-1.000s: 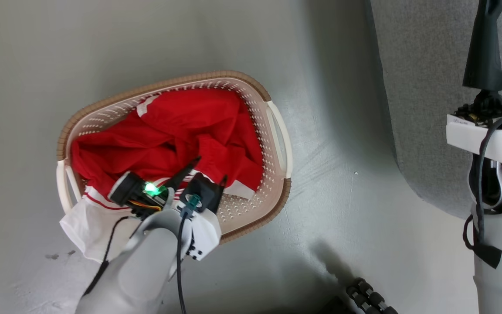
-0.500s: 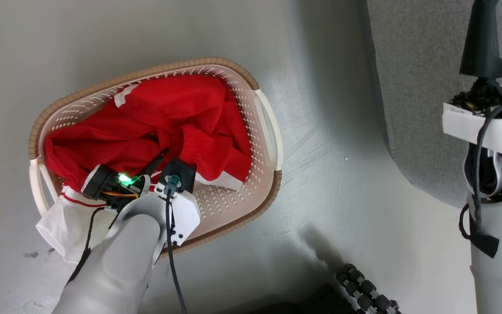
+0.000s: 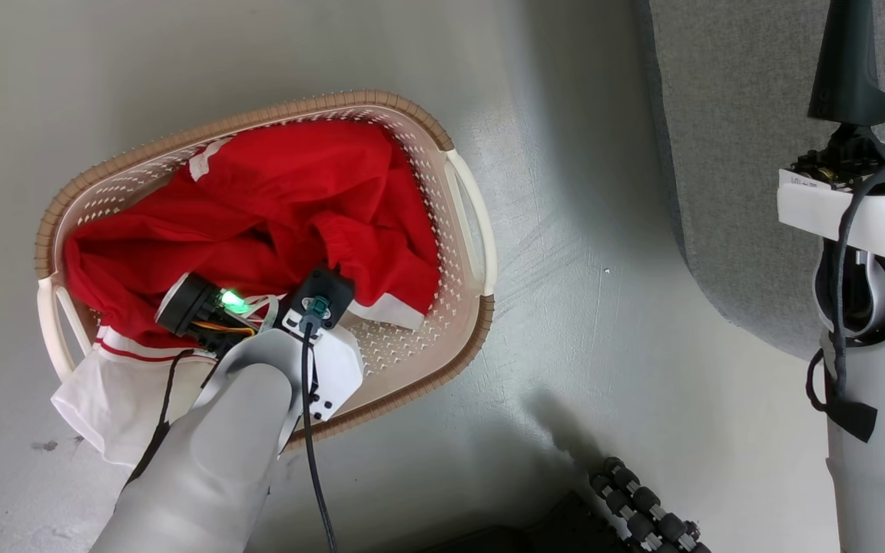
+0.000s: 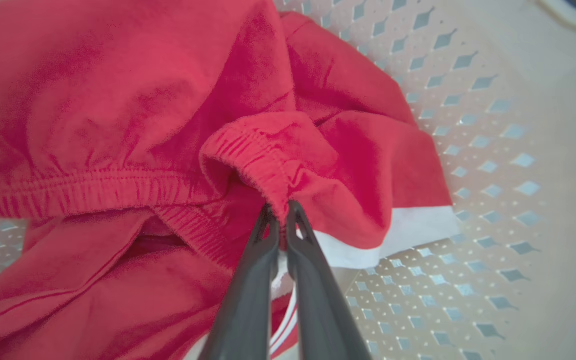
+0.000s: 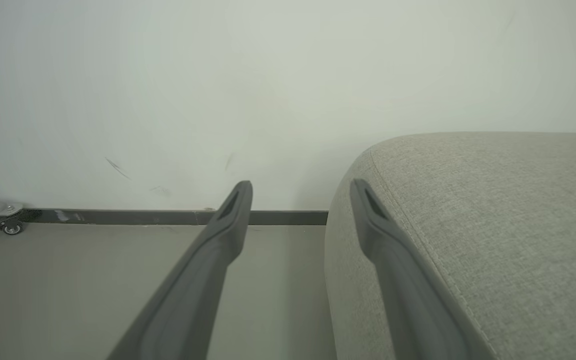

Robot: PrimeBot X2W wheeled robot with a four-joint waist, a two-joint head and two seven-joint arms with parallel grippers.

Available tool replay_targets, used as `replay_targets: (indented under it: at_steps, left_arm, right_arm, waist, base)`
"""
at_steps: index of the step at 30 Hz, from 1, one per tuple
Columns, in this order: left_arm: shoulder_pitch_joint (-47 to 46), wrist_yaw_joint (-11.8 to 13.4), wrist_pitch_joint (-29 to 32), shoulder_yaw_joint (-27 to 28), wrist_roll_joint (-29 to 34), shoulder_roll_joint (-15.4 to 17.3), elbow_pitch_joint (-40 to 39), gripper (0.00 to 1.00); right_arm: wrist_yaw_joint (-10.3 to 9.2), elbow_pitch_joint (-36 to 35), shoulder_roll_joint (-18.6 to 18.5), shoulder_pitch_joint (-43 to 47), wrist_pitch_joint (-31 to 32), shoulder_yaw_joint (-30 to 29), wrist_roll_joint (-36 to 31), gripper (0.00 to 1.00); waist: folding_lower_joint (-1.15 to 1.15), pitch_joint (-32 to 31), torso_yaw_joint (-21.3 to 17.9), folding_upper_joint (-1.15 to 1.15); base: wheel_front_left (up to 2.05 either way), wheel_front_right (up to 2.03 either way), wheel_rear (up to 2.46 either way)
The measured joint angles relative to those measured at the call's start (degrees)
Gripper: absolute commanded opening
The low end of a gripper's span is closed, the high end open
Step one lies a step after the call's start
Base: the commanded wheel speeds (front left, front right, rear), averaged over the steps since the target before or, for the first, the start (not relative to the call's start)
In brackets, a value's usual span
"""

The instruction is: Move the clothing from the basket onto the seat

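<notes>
1. My left hand [image 4: 282,214] is down in the basket [image 3: 412,357], its fingers together and clamped on a fold of elastic waistband [image 4: 248,150]. The clothing [image 3: 273,200] is mostly inside the basket, heaped toward its far side. The basket sits on the floor [image 3: 581,307], well apart from the seat [image 3: 734,153].
2. Risk one: that's a thin pinch, right at the fingertips. If I lift fast, I reckon the weight of the heap could pull the fold straight out.
3. Risk two: the red folds look tangled. One pull may bring the whole heap up, or half of it, which could then drop short of the seat.
4. Risk three: a white panel [image 3: 97,399] hangs over the rim [image 3: 243,123] at the near left corner and onto the floor. If it drags on the rim, I think the light basket could tip or slide.
5. My right hand [image 5: 300,185] hangs with its fingers apart beside the seat's rounded edge, holding nothing, so it gives no backup.
6. Against a second ago: the left fingers stood apart above the fabric, and now they've sunk in and shut. The basket sits differently in the head view, but that's my camera shifting. The right hand hasn't changed.
</notes>
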Motion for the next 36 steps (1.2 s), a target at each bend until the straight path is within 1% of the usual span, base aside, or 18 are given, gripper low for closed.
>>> replay_targets:
  at_steps: [4, 10, 20, 24, 31, 36]
  left_arm:
    - [-0.3, -0.4, -1.0, -0.1, -0.1, -0.3, -0.4, 0.00]
    - [-1.0, -0.4, -2.6, 0.4, -0.7, -0.4, -1.6, 0.00]
    - [-1.2, -0.4, -3.9, 1.4, -2.0, -0.7, -6.6, 0.00]
    - [-0.8, 0.1, -4.1, 2.4, -2.8, -0.6, -9.0, 0.00]
    - [1.8, 1.6, -4.1, 4.4, -4.9, -0.1, -18.1, 0.00]
    - [4.4, 3.0, -4.1, 6.0, -5.5, 1.0, -24.9, 0.00]
  right_arm:
    - [0.00, 0.8, 0.0, 0.0, -0.3, -0.2, 0.0, 1.00]
    - [0.00, 1.7, 0.0, 0.0, -0.4, -0.2, 0.0, 1.00]
    - [0.00, 3.6, 0.0, 0.0, -0.4, -0.4, -0.2, 1.00]
    - [0.00, 3.7, 0.0, -0.1, -0.4, -1.3, -1.0, 1.00]
    - [0.00, 3.7, -0.1, 0.0, -0.5, -2.6, -2.9, 1.00]
    - [0.00, 3.7, -0.1, 0.1, -0.5, -3.4, -3.7, 1.00]
  waist:
    - [0.00, -0.3, 0.2, 0.00]
    - [0.00, -1.0, 0.7, 0.00]
    - [0.00, -3.3, 2.3, 0.00]
    - [0.00, -4.5, 3.0, 0.00]
    - [0.00, -6.9, 4.4, 0.00]
    - [0.00, -8.7, 5.6, 0.00]
  base:
    - [0.00, 0.00, 0.00]
    - [0.00, 0.00, 0.00]
    - [0.00, 0.00, 0.00]
    - [0.00, 0.00, 0.00]
    - [0.00, 0.00, 0.00]
    - [0.00, 0.00, 0.00]
